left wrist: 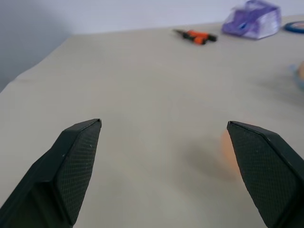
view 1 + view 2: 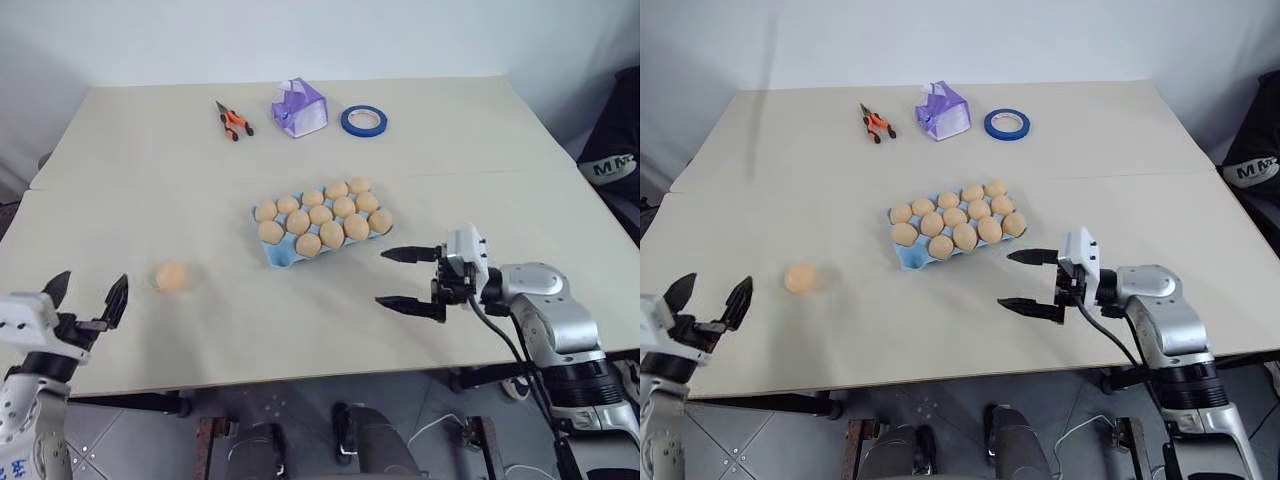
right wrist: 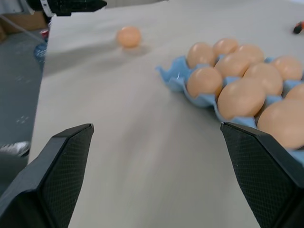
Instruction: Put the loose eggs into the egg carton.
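Black-fingered left gripper (image 2: pixel 88 290) and right gripper (image 2: pixel 404 278) hover wide open, flanking the egg carton (image 2: pixel 277 254).

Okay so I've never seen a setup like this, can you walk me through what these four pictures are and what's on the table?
This is a humanoid robot with two arms. The two wide pictures come from cameras in its head, looking down over a pale table. The other two come from cameras on its wrists, looking out between each gripper's black fingers.

The left gripper and right gripper are both open and hold nothing.

In the middle sits a light blue egg carton with tan eggs in its cups. One loose egg lies on the table near the left gripper. At the far side lie orange-handled pliers, a purple-white pouch and a roll of blue tape.
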